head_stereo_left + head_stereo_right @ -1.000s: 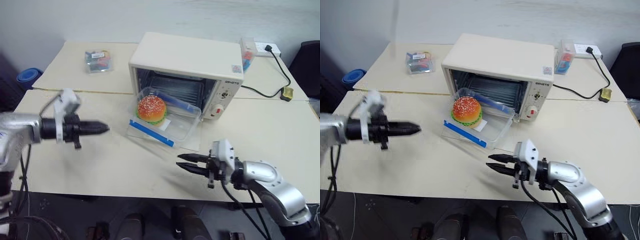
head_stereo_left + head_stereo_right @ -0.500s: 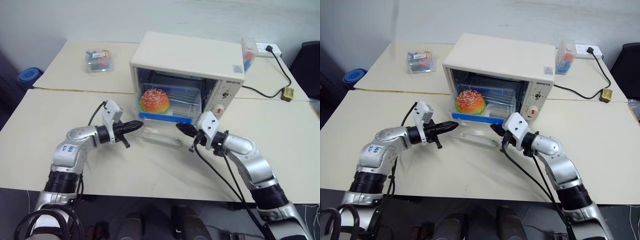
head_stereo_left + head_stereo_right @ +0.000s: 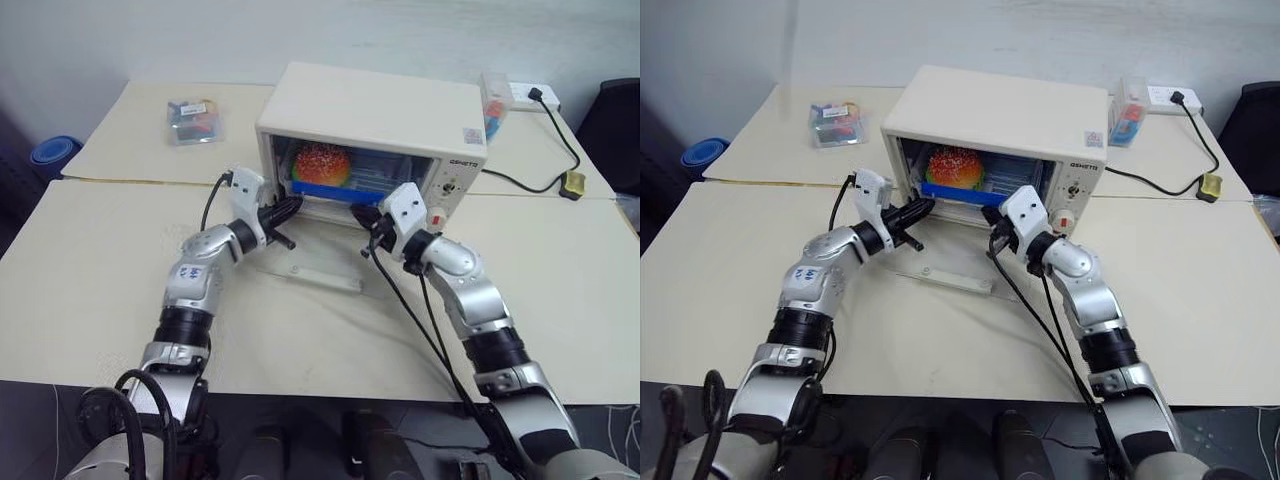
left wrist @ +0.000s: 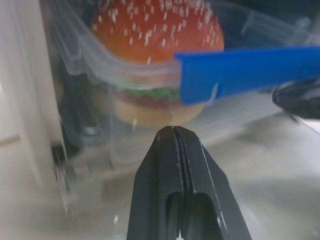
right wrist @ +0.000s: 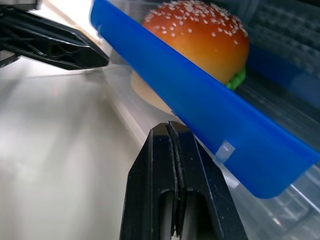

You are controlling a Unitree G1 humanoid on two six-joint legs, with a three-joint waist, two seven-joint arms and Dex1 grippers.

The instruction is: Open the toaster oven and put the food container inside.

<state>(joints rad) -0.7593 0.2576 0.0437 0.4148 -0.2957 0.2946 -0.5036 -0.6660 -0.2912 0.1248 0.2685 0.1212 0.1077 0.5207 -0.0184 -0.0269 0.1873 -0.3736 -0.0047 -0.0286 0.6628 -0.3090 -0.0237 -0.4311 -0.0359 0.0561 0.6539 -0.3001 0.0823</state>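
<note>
The cream-white toaster oven (image 3: 372, 108) stands open, its glass door (image 3: 318, 262) folded down flat on the table. The food container (image 3: 338, 172), a clear box with a blue strip (image 5: 210, 112) and a sesame-bun burger (image 4: 150, 30) inside, sits within the oven cavity. My left gripper (image 3: 291, 204) is shut and points level at the container's front left. My right gripper (image 3: 361, 214) is shut too, its tip at the front right just under the blue strip. Both hover over the lowered door. Whether the tips touch the box I cannot tell.
A small clear box of colourful items (image 3: 195, 120) lies at the back left. Another clear box (image 3: 495, 105) stands behind the oven's right corner. A black cable with a plug (image 3: 571, 186) runs across the back right of the table.
Both arms have swung in from the sides and reached forward to the oven mouth. The container has gone from the lowered door into the oven cavity. The right gripper's fingers have closed.
</note>
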